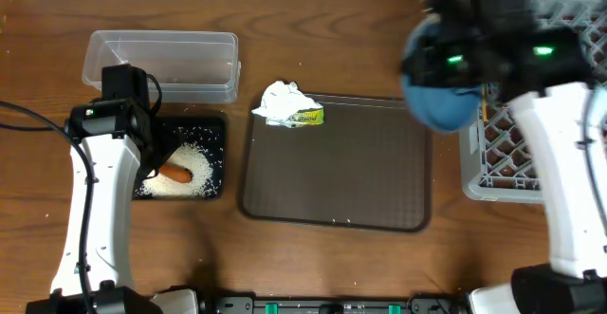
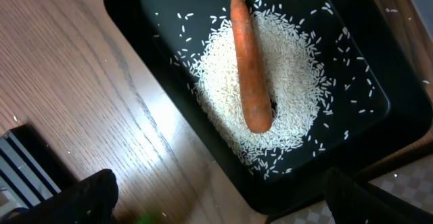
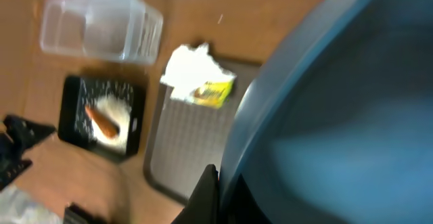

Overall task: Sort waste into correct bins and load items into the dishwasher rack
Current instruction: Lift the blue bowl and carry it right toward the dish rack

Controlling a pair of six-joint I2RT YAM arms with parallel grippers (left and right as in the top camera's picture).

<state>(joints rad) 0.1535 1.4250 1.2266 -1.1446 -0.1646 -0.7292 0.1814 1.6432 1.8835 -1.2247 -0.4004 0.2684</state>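
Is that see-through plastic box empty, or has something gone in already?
Empty: the clear tub shows only its bare bottom from overhead. The rice and carrot lie in the black tray next to it.

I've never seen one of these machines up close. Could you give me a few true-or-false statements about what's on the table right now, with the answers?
1. The carrot lies on the rice in the black tray. True.
2. The tissue is inside the clear tub. False: it sits at a corner of the brown tray, beside the wrapper.
3. The right pincer holds the teal bowl. True.
4. The left pincer grips the carrot. False: it is open above the black tray, holding nothing.
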